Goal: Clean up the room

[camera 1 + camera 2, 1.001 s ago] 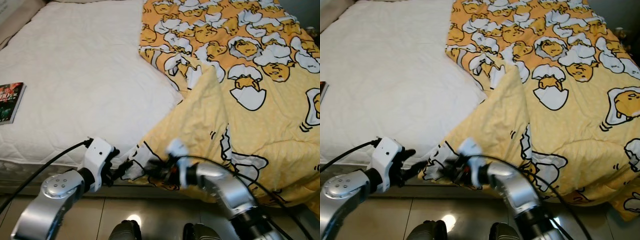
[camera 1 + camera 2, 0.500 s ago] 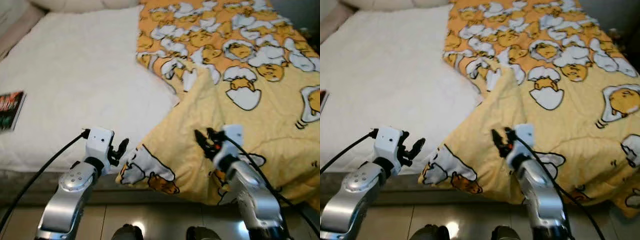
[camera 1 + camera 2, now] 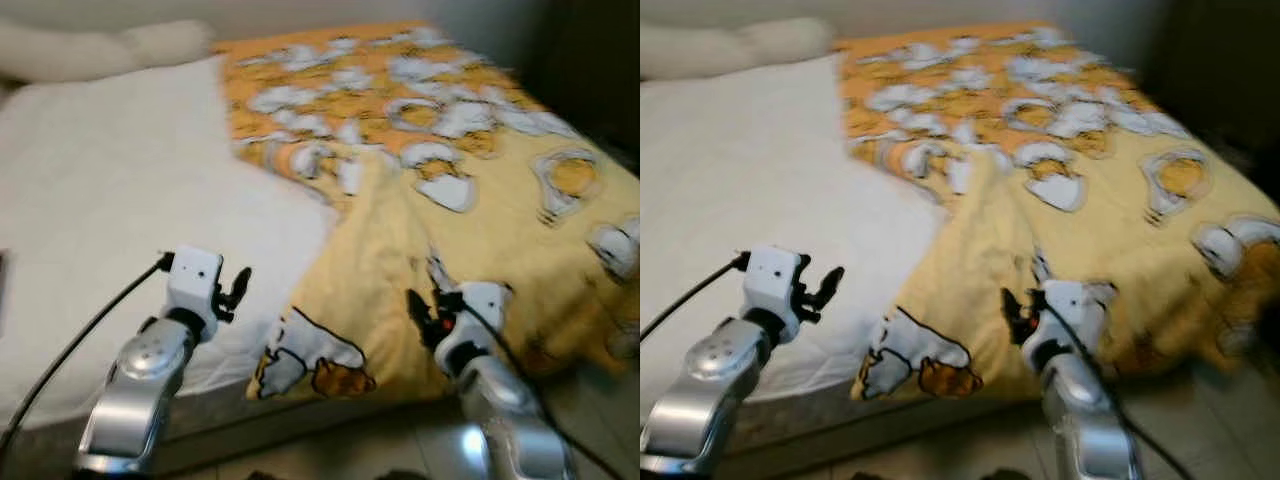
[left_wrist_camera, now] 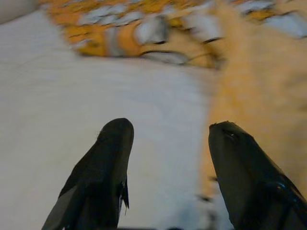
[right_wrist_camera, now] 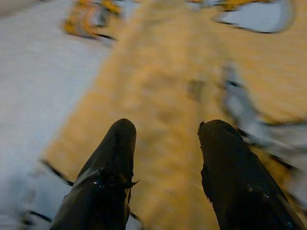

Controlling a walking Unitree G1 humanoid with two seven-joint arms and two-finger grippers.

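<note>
A yellow blanket point(image 3: 480, 230) printed with cartoon eggs covers the right half of the bed, and its folded corner point(image 3: 310, 360) hangs over the near edge. The bare white mattress point(image 3: 100, 200) takes up the left half. My left gripper point(image 3: 237, 290) is open above the mattress, just left of the blanket's edge, with nothing between its fingers point(image 4: 108, 158). My right gripper point(image 3: 425, 312) is open over the blanket near the bed's front edge, and its fingers point(image 5: 112, 163) hold nothing. The picture is blurred.
Pale pillows point(image 3: 100, 50) lie along the head of the bed at the back left. Shiny tiled floor point(image 3: 590, 400) shows at the bottom right beside the bed. A dark area point(image 3: 590, 60) stands at the far right.
The camera has tilted up and swung, so the whole scene has shifted. Both grippers, together at the blanket's corner a second ago, have let go and moved apart.
</note>
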